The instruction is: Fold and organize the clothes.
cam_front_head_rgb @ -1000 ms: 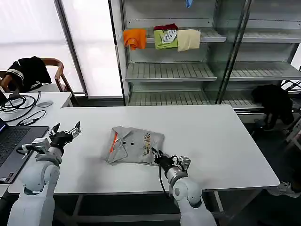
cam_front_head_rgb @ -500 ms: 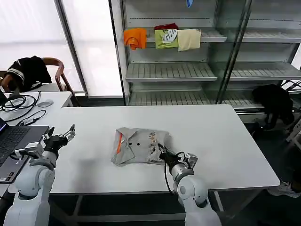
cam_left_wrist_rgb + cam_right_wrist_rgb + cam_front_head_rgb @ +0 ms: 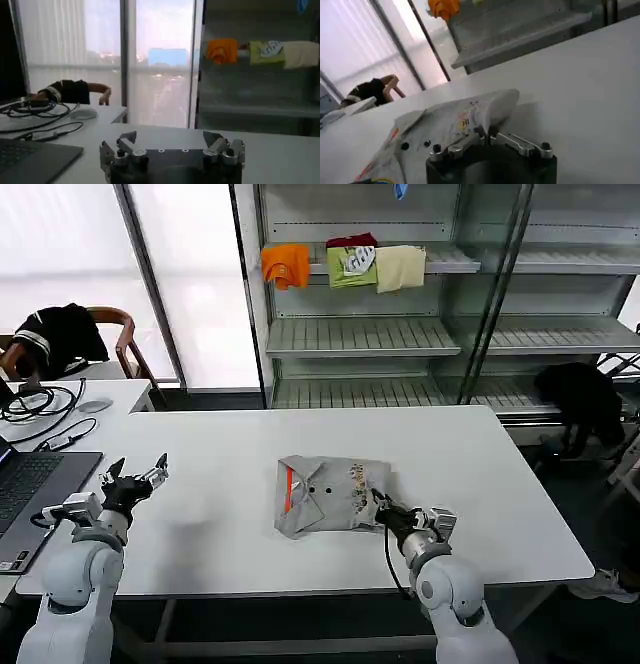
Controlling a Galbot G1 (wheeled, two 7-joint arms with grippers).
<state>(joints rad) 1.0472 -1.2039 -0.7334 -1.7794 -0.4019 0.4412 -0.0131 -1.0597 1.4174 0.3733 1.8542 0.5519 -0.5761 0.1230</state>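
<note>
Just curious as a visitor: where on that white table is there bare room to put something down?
Bare: the far strip behind the shirt, the right end, and between the shirt and the open left pincer. Crowded: the shirt's near right corner, which the right pincer grips.

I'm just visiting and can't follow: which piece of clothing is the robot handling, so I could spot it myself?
On the long white table, near its middle, lies one folded light grey shirt, gripped at its edge by the right gripper. Its orange-lined collar and small multicolour print set it apart from the orange, green and cream garments on the shelf behind.
</note>
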